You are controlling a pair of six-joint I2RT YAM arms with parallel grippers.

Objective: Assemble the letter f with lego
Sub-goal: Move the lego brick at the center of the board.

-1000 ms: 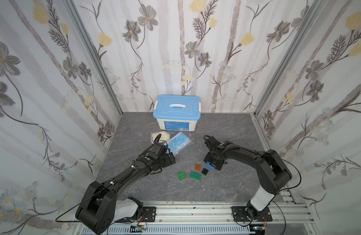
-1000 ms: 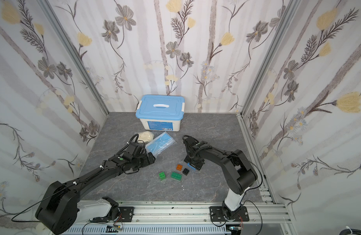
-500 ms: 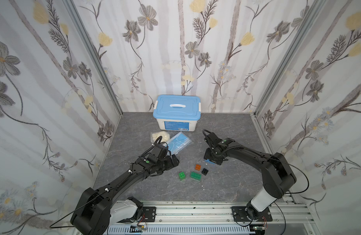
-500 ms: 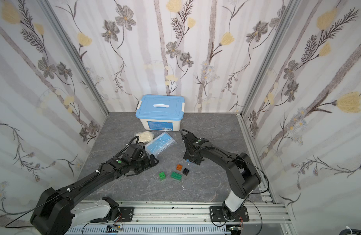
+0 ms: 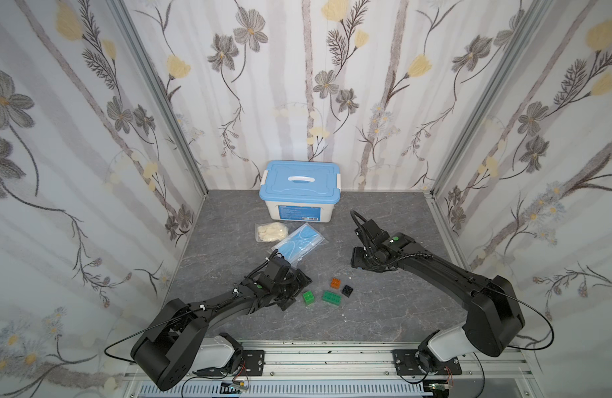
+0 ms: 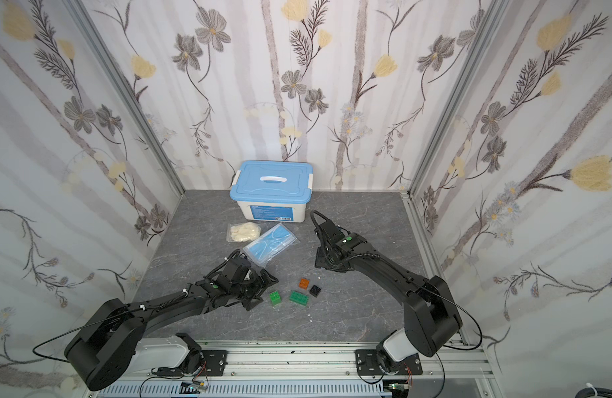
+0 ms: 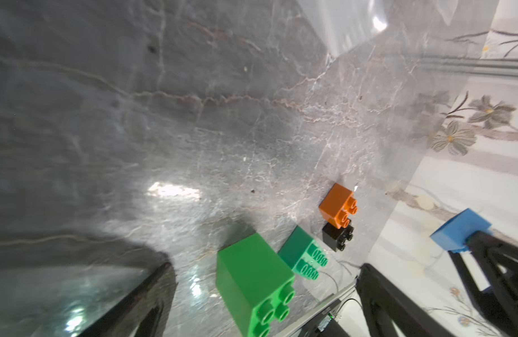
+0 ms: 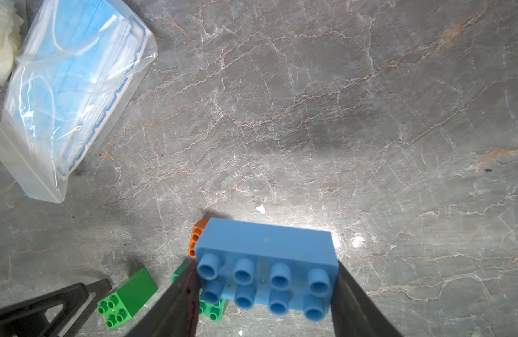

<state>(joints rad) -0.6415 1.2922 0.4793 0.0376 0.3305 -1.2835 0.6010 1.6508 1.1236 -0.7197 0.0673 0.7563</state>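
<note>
My right gripper (image 8: 266,280) is shut on the blue lego brick (image 8: 266,248) by its two ends and holds it above the table, studs toward the camera. In both top views the gripper (image 5: 361,260) hides that brick. The light green brick (image 5: 309,297), dark green brick (image 5: 331,298), orange brick (image 5: 335,283) and black brick (image 5: 347,291) lie apart on the table. My left gripper (image 5: 297,291) is open and low, and the light green brick (image 7: 255,280) stands at the mouth of its jaws. No letter f is in view.
A blue-lidded white box (image 5: 299,181) stands at the back wall. In front of it lie a clear pack of blue face masks (image 5: 297,243) and a bag of cream gloves (image 5: 272,232). Flowered walls close in the table on three sides.
My right gripper has closed a little on the blue brick and lifted it off the table, toward the back. My left gripper has moved to the front right, up to the light green brick.
</note>
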